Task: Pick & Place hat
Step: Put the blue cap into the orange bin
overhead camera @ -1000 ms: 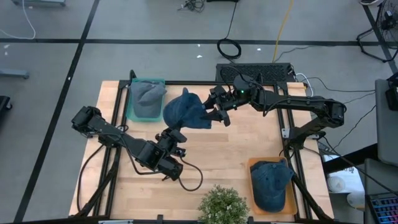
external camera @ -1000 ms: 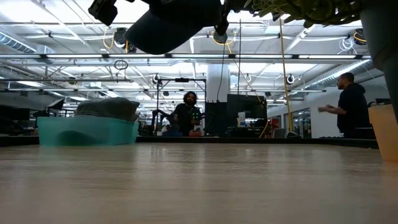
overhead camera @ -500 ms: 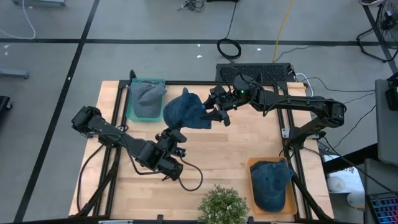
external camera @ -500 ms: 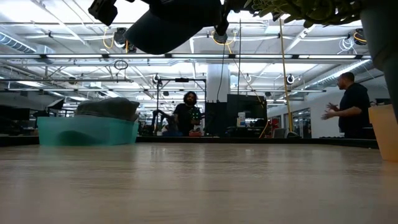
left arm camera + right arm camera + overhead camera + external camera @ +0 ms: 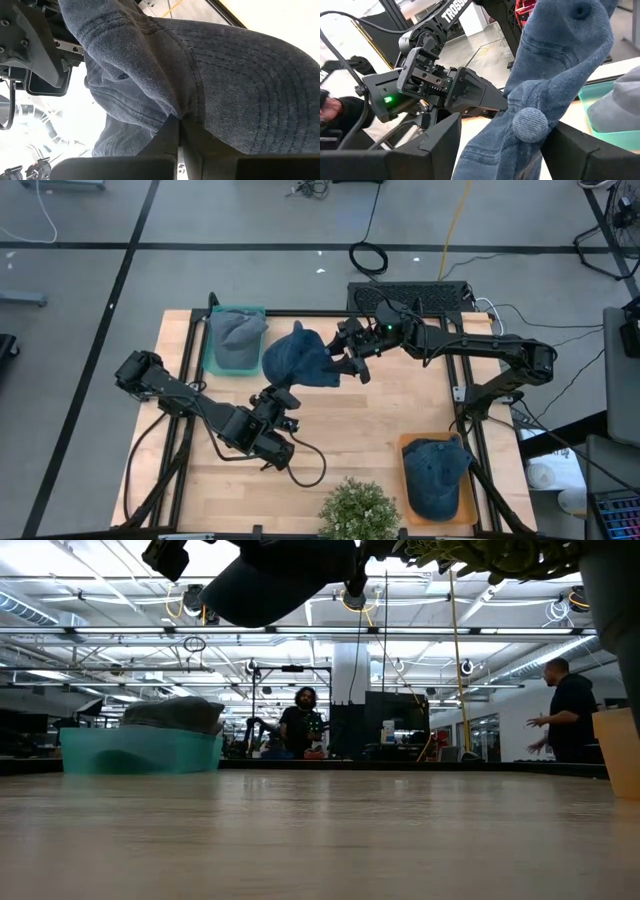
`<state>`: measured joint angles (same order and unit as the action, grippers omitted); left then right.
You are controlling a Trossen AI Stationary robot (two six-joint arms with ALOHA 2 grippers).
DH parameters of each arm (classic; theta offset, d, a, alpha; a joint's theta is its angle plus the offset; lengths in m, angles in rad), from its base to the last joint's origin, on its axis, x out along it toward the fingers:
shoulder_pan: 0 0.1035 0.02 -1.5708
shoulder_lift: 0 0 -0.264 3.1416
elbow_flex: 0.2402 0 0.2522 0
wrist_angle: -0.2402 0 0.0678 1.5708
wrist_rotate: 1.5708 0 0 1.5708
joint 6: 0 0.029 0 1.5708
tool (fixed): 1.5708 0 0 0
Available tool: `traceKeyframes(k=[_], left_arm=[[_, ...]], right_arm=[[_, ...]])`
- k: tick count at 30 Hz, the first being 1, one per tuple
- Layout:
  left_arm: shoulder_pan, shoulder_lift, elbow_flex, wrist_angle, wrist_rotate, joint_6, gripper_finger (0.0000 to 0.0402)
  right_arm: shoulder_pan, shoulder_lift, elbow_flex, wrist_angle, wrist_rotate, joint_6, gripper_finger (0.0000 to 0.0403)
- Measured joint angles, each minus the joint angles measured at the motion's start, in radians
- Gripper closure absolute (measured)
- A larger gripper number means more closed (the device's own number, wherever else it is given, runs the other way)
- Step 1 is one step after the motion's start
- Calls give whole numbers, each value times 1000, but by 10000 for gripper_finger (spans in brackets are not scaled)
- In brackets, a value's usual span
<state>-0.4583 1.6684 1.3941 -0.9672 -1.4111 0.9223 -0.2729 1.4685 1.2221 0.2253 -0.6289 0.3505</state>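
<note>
Two grippers share the floppy blue denim cap (image 5: 300, 358), mid-air right of the teal bin (image 5: 213, 362): my left gripper (image 5: 179, 131) pinched shut on its brim, right gripper (image 5: 530, 131) spread wide round the crown. Shd close the right fingers before carrying.

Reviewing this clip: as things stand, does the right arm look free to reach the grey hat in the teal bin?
Probably not yet. The right gripper stands open around the blue hat, which the left gripper holds shut from below, and that hat hangs between it and the grey hat in the teal bin.
</note>
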Motion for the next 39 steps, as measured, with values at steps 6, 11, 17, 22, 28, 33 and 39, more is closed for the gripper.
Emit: traceKeyframes(k=[6,11,17,22,28,33,39], left_arm=[[2,0,0,0,1,19,398],[10,0,0,0,16,22,394],[28,0,0,0,25,25,393],[35,0,0,0,27,25,397],[39,0,0,0,27,11,397],[39,0,0,1,51,-19,389],[39,0,0,0,60,-87,397]], right_arm=[[-30,0,0,0,30,-13,167],[-27,0,0,-4,29,-2,168],[-20,0,0,-37,29,0,188],[-19,0,0,-53,26,-29,222],[-19,0,0,-73,26,-72,275],[-19,0,0,-80,26,-105,332],[-19,0,0,-83,24,-153,393]])
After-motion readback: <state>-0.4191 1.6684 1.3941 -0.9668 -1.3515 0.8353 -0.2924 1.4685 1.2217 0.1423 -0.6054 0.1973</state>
